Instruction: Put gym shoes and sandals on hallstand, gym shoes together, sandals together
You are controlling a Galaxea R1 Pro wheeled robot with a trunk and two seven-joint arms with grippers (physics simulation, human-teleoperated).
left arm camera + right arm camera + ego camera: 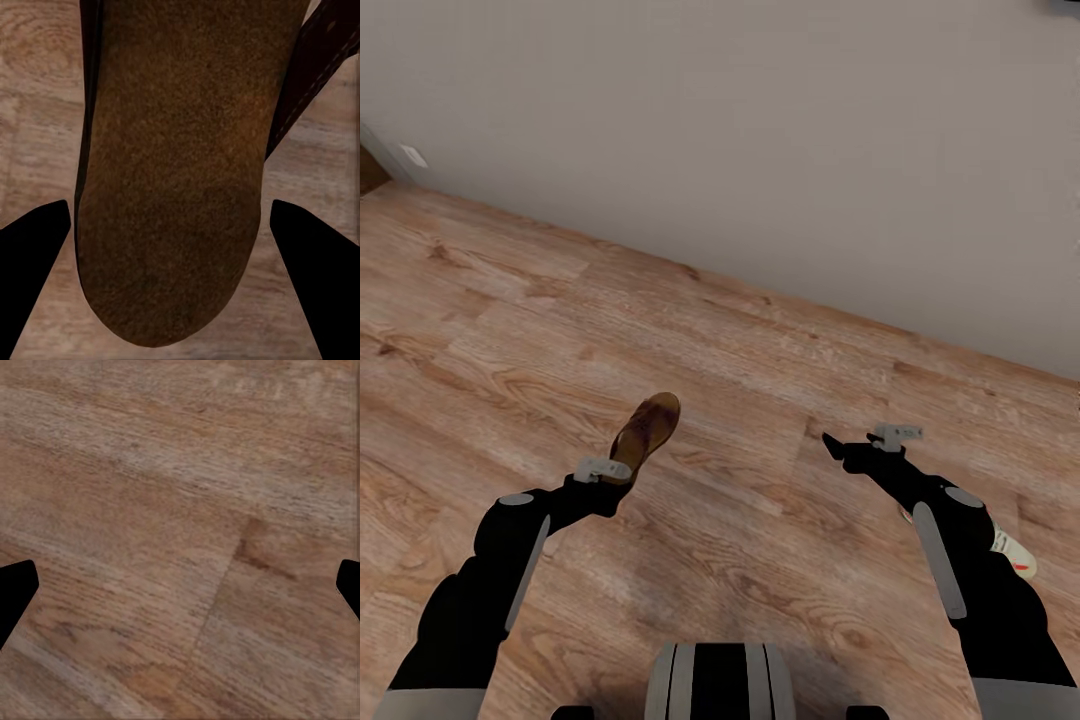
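One dark brown sandal (648,428) with a tan footbed lies on the wood-plank corridor floor (760,360), toe pointing toward the wall. My left gripper (620,472) is at its heel end. In the left wrist view the sandal (172,187) lies between the two black fingers (37,285), which stand open with a gap on each side. My right gripper (835,447) hovers open over bare floor (180,510). A white gym shoe (1015,556) with a red-orange accent peeks out from behind my right forearm. The hallstand is out of view.
A plain light wall (760,130) runs diagonally across the back. A white wall outlet (413,156) sits at the far left. My base (722,685) shows at the lower edge.
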